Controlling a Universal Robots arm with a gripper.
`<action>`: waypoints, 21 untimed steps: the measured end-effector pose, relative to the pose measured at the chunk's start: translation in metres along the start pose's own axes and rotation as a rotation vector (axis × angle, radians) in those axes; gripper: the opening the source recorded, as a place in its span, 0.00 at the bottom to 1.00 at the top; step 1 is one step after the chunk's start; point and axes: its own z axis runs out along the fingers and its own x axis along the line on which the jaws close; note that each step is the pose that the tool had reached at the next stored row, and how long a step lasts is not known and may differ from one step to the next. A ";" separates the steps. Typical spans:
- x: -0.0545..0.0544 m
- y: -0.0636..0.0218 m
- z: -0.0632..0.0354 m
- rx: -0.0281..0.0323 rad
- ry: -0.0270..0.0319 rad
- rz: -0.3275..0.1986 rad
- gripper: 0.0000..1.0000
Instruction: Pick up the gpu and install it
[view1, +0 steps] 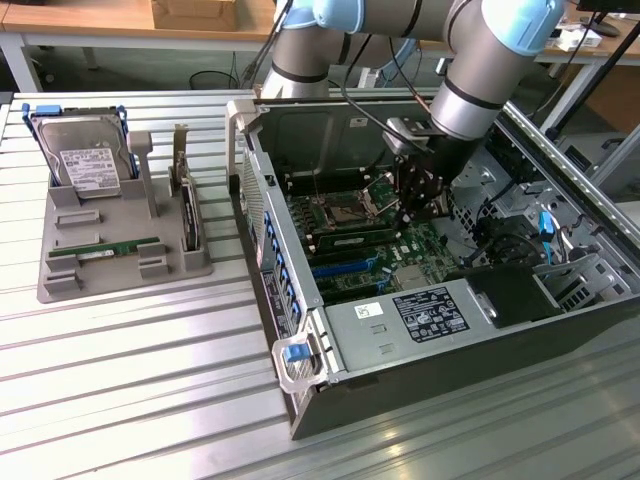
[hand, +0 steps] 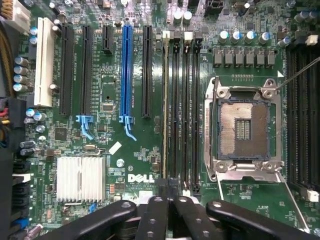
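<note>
gpu (hand: 165, 100) edge-up in holder tray | hand (hand: 170, 192) closed above the motherboard

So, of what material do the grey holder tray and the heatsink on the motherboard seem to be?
The holder tray looks like matte grey plastic: dull, uniform and moulded-looking. The heatsink seems to be bare aluminium, perhaps: bright silvery parallel fins with a light sheen.

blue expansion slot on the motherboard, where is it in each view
Exterior view: blue slot on the motherboard in the open case, nearer the camera than the memory slots.
Wrist view: blue slot among black slots.
Shared landmark: the memory slots, parallel to it.
</note>
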 end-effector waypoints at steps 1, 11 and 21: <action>0.000 0.0006 -0.0055 0.0000 0.0002 0.000 0.11; -0.001 0.0500 -0.0021 0.0075 -0.0073 -0.001 0.11; 0.002 0.1122 0.0112 0.0122 -0.0154 -0.001 0.11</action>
